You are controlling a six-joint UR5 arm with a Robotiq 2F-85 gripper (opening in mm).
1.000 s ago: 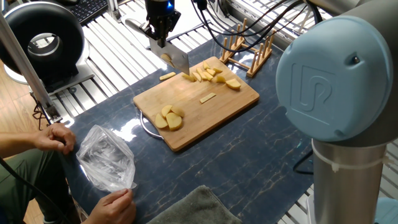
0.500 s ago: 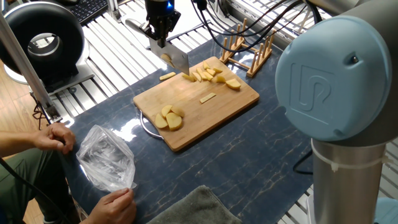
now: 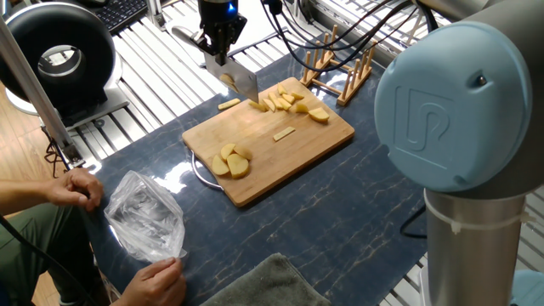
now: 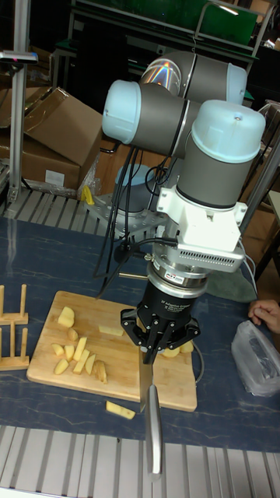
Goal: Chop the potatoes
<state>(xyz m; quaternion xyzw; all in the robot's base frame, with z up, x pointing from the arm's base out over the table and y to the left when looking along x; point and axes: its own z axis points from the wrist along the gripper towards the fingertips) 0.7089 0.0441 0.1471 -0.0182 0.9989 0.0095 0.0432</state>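
Potatoes [image 3: 289, 102] lie in two groups on the bamboo board [image 3: 270, 144]: a scatter of sticks and wedges at the far corner beside the blade, and a cluster of rounded halves [image 3: 230, 161] near the front edge, well apart from it; one thin stick [image 3: 284, 133] rests alone mid-board, and another piece [image 3: 228, 104] has already ended up off the board on the dark tabletop [image 3: 340, 212]. The gripper [image 4: 161, 346] has its fingers closed narrowly on the upper part of a knife's blade, which hangs down with its edge at the board's far corner, just beside the nearest sticks; whether it touches the wood I cannot tell. The chief risk, as I judge it, is that a stroke taken this close to the rim pushes more pieces over the edge, as the stray one suggests; small cut sticks are light and slippery and may slide or cling to the flat of the blade rather than part cleanly. A stroke landing partly off the board could strike the tabletop, or tip or shift the board; a hard descent might twist the blade in the narrow grip; the wooden rack [image 3: 340, 68] stands near the board's far side and could be clipped by a wide swing; a person's hands [image 3: 76, 189] with a plastic bag [image 3: 146, 218] sit at the table's near corner, apart from the blade for now.
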